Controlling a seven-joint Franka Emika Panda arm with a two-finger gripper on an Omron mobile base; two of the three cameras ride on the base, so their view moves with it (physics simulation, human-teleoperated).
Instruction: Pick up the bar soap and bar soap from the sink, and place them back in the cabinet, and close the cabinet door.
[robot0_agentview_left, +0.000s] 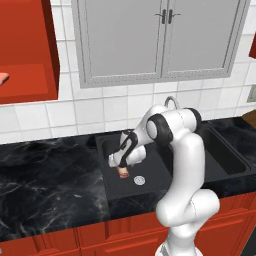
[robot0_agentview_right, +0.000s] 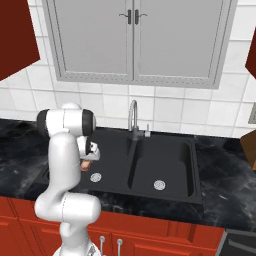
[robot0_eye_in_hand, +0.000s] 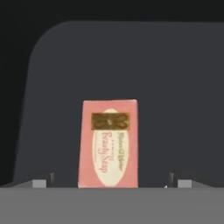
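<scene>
Soap first: the pink bar soap (robot0_eye_in_hand: 108, 143) lies flat on the floor of the left basin of the sink (robot0_agentview_left: 150, 187), label up, directly under the hand; in the hand view it sits squarely between the two finger tips, which stand well apart on either side of it, so the gripper (robot0_agentview_left: 121, 167) is spread wide and holds nothing. From the left base view the gripper hangs low in the basin just above the bar, with the round drain (robot0_agentview_left: 139, 180) close beside it; the right base view shows the same soap (robot0_agentview_right: 86, 164) peeking out beside the arm. The step in hand looks like the descent to grasp; to do it well, I would keep the bar centred between the fingers, lower straight down until the tips flank its long sides, and shut across the narrow width without scraping the basin floor. Farther off, the red cabinet (robot0_agentview_left: 27, 82) stands open up at the left, with a salmon-coloured object (robot0_agentview_left: 3, 78) at its edge, possibly the other bar.
</scene>
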